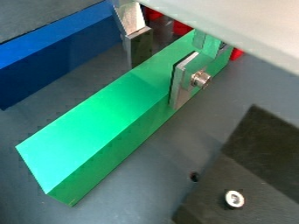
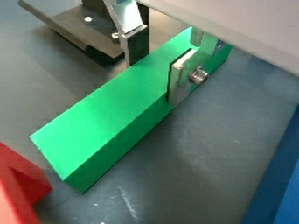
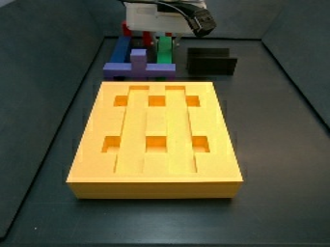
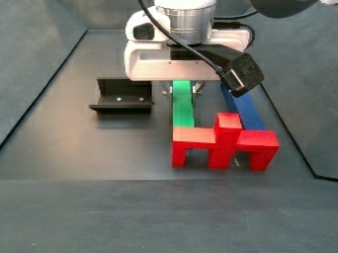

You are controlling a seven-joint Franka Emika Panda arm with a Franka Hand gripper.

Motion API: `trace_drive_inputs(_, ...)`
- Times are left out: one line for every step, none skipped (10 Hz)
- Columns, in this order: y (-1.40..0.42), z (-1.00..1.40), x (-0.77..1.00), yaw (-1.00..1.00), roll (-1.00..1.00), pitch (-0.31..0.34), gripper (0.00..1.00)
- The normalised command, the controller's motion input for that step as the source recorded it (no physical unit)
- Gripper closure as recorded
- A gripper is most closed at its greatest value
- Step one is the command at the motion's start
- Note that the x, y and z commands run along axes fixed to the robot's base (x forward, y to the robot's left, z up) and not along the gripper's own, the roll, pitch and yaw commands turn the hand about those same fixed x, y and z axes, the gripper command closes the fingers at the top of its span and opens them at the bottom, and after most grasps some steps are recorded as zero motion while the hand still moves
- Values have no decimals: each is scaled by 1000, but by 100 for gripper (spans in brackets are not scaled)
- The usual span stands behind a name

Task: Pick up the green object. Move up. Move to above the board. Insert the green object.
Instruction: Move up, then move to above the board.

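The green object point(image 1: 100, 131) is a long green bar lying flat on the dark floor; it shows in both wrist views point(image 2: 105, 122) and both side views point(image 4: 184, 104) point(image 3: 165, 48). My gripper point(image 1: 158, 77) straddles its middle, with one finger pressed against each long side point(image 2: 158, 76). It is shut on the bar, low at the floor point(image 4: 185, 84). The board point(image 3: 154, 183) is a thick orange-yellow slab with grooves and six square holes, in front of the gripper point(image 3: 157, 39) in a side view.
A blue block point(image 4: 242, 107) lies beside the bar, with a red cross-shaped piece point(image 4: 224, 143) at their ends. The black fixture point(image 4: 119, 96) stands on the bar's other side point(image 3: 213, 60). A purple block point(image 3: 135, 68) lies between the pieces and the board.
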Motion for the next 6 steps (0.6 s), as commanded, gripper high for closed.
trace_drive_inputs(0, 833, 0, 0, 0, 0, 100)
trace_drive_inputs(-81, 815, 18, 29, -10, 7, 100)
trace_drive_inputs(-74, 589, -20, 31, -13, 39, 100)
trace_drive_inputs(-40, 286, 12, 24, -5, 24, 100)
trace_drive_inputs(0, 1400, 0, 0, 0, 0, 100)
trace_drive_inputs(3, 1400, -15, 2, -3, 25, 100)
